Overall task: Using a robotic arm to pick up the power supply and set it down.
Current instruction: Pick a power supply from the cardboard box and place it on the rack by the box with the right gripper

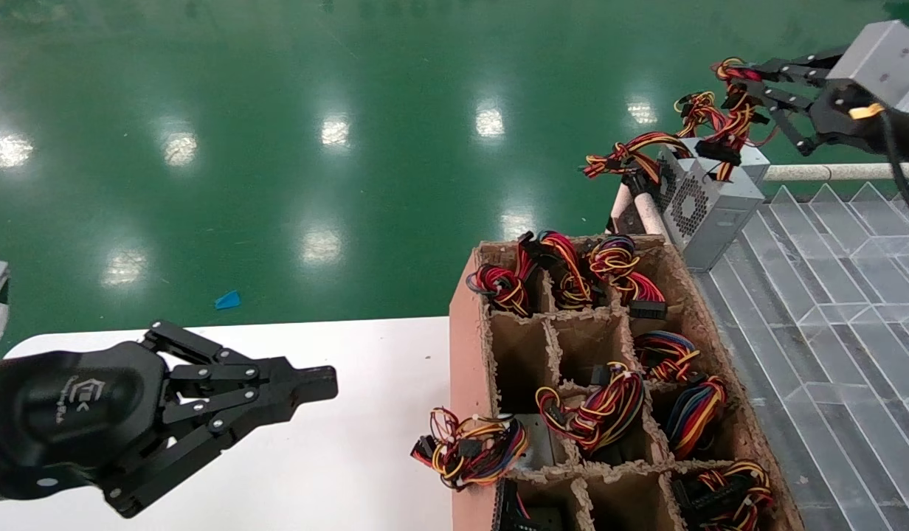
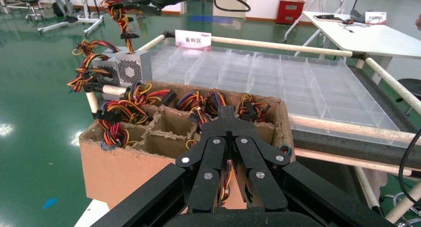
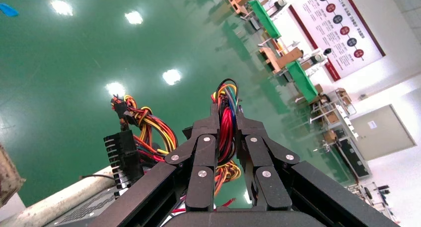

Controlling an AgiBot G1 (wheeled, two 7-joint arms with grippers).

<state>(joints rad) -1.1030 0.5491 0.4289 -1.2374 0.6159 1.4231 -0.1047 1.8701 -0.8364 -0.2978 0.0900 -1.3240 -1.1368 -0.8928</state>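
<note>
On my left, my left gripper (image 1: 318, 383) is hanging idle over the white worktop (image 1: 336, 472), its fingers pressed together on nothing. Just to its right, the cardboard crate (image 1: 465, 324) is standing with its cells holding more units and coloured wire bundles, one bundle spilling over its near wall.

Past the crate's far corner, the power supply (image 1: 709, 210) is sitting on the corner of the clear divided tray (image 1: 831, 295), its round vent facing the crate; a second grey box seems to be lying close behind it, though I cannot separate the two well. Farthest right, my right gripper (image 1: 735, 77) is pinching the mostly red wire bundle (image 3: 227, 120) between its fingers, above the box, with the strands running down to it.

I judge I am in the setting-down step, or just at its end: the box looks to be resting on the tray rail while I am holding only its leads. Next I would need to confirm the box is sitting stably, then spread my fingers and lift clear without snagging the loops.
</note>
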